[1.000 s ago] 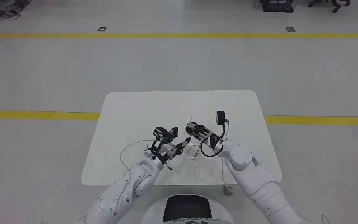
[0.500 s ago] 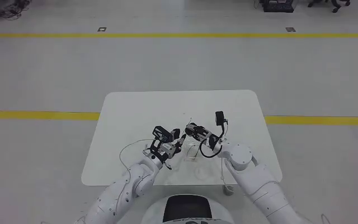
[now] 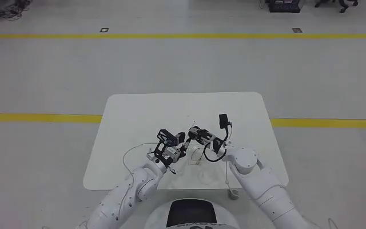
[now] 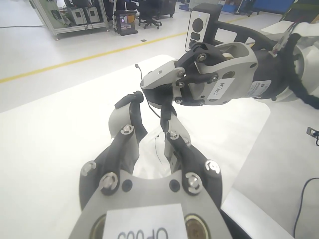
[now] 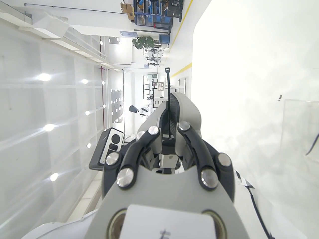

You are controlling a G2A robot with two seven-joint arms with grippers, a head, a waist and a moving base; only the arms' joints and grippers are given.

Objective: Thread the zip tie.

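Two pincers tip to tip, zip tie in the right one

Right pincer (image 5: 169, 100) was clamped shut on the black zip tie (image 5: 169, 83). The strap ran up between the pads and the head end poked out past the fingertips into free air. In the left wrist view the tail end dropped out below that pincer as a thin black strand.

Left pincer (image 4: 149, 105) was spread, nothing clamped. Its tips sat just beside the right pincer's nose, and I held both above the near middle of the white table (image 3: 229, 109). The hanging tail appeared in the gap between my left fingertips (image 4: 134, 98). Couldn't tell if it touched either pad.

Around it:
- Clear tray (image 5: 296, 110) lay on the table below the pincers, with a second thin black tie (image 4: 157, 148) lying loose in it.
- Thin pale cable (image 3: 134, 150) curled on the table by my left forearm.
- In the left wrist view the right pincer's housing sat ahead and to the right of the left tips, with the table's far edge still in view to the left.
- Yellow floor line (image 3: 57, 118) ran past the table on both sides. Racks and black office chairs (image 4: 149, 3) stood well apart from it, across the floor.
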